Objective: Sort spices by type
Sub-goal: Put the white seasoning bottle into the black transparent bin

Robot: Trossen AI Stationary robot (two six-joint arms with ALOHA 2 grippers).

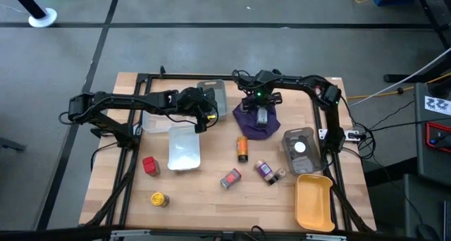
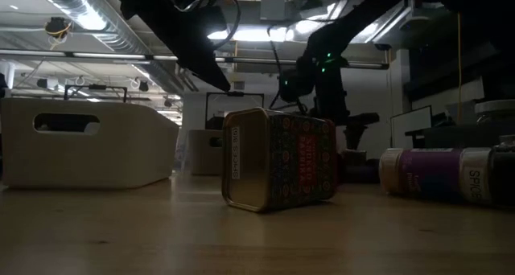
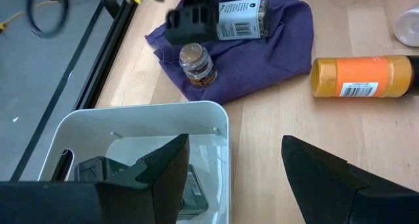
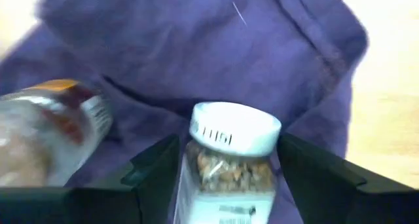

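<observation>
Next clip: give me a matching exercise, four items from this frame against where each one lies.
Items:
1. orange bottle
2. white-capped jar
3. red tin
4. yellow jar

Places:
A. on the purple cloth, between the right gripper fingers
B. nearest the table's front left corner
C. bare wood just below the cloth
D. left of the clear tray

Pairs: 1-C, 2-A, 3-D, 4-B

You're looking at a pale wood table (image 1: 211, 192) with a matt grain, a soft, creased purple cloth (image 3: 275, 47), a glossy metal tin (image 2: 278, 158), and a smooth white plastic tray (image 3: 141, 119).
</observation>
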